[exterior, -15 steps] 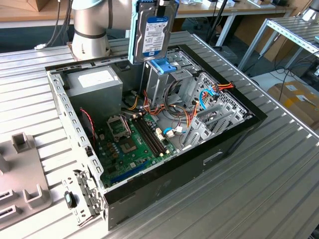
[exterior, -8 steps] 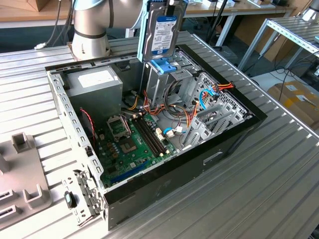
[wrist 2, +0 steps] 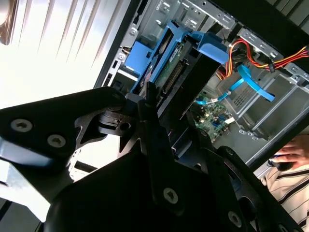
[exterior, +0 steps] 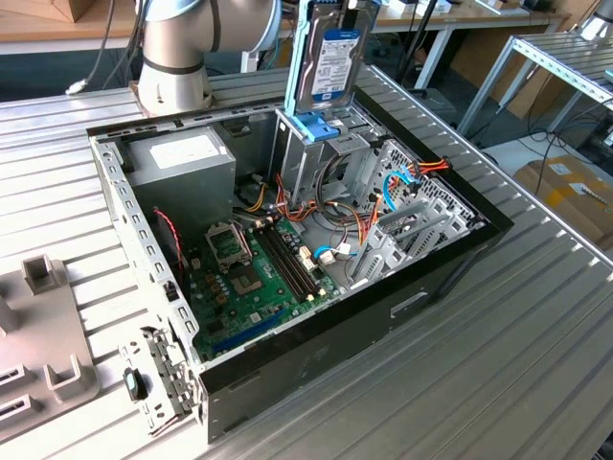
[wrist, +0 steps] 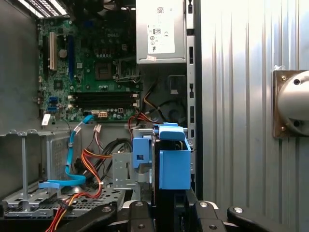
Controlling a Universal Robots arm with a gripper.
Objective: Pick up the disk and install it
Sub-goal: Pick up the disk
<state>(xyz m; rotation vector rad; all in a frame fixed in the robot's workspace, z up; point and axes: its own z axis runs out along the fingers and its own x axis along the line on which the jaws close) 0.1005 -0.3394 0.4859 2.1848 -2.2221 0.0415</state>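
The disk (exterior: 330, 59), a metal drive with a white-and-blue label in a light-blue rail frame, hangs upright over the metal drive cage (exterior: 308, 158) at the back of the open computer case (exterior: 450, 273). Its lower end sits right at the cage's top opening. My gripper (exterior: 332, 5) is shut on the disk's upper end. In the first wrist view the disk's blue frame end (wrist: 173, 162) points down at the cage, just beyond my gripper (wrist: 169, 207). The second wrist view shows the disk (wrist 2: 179, 65) edge-on past my black fingers (wrist 2: 150, 104).
Inside the case lie the green motherboard (exterior: 251, 270), the grey power supply (exterior: 182, 158) and orange and blue cables (exterior: 397, 182). A small blue bracket (wrist: 141, 153) sits on the cage. The robot base (exterior: 177, 57) stands behind. Grey fixtures (exterior: 48, 335) lie on the exterior view's left. A person's hand (wrist 2: 292, 152) rests nearby.
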